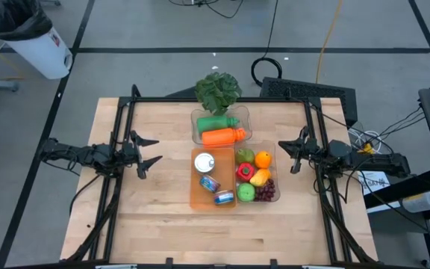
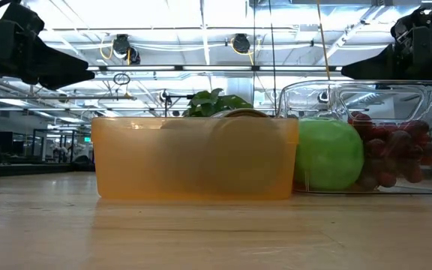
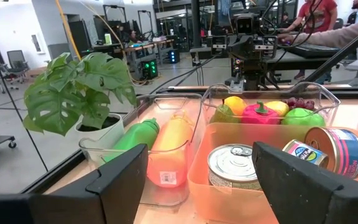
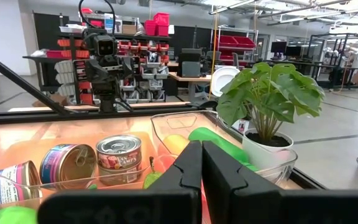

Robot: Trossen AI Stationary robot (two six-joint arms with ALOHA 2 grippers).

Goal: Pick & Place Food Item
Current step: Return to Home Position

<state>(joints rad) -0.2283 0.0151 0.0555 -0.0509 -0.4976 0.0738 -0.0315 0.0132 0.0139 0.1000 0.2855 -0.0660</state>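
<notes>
Three tuna cans (image 1: 210, 182) lie inside the orange bin (image 1: 194, 173) mid-table (image 1: 148, 220), so the sorting looks finished. Left gripper (image 1: 154, 152) hangs at the bin's nine o'clock, fingers spread, empty. Right gripper (image 1: 285, 155) hangs at three o'clock, fingers pressed together on nothing. Both sit well apart from the bin, which suits homing.

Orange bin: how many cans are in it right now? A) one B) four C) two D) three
D: the high view shows three inside the orange bin: a silver-topped can standing upright and two labelled cans lying on their sides next to it.
</notes>
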